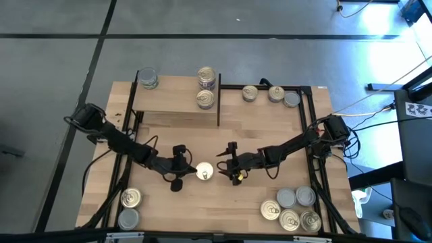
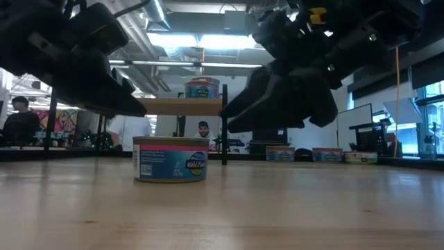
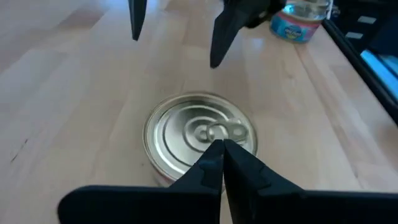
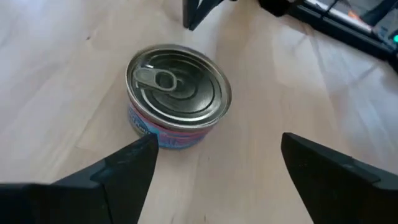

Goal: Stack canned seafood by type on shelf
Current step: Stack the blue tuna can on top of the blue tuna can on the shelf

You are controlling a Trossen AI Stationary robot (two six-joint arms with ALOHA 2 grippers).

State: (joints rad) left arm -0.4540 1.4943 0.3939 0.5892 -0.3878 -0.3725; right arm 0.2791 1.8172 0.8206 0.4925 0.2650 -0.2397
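One tin of canned seafood (image 1: 204, 171), with a silver pull-tab top and a blue and pink label (image 2: 171, 160), stands upright on the tabletop between my two grippers. My left gripper (image 3: 219, 148) is shut, and its tips hover just over the tin's left rim (image 2: 142, 110). My right gripper (image 4: 217, 155) is open and stands on the tin's right side, a little above it (image 2: 232, 118). The shelf (image 1: 177, 101) at the far left carries four tins (image 1: 205, 99), one of them standing on another.
Three tins (image 1: 273, 94) sit along the far right edge inside a black frame. Several more cluster at the near right corner (image 1: 291, 209), and two stand at the near left (image 1: 128, 208). Bare wood surrounds the middle tin.
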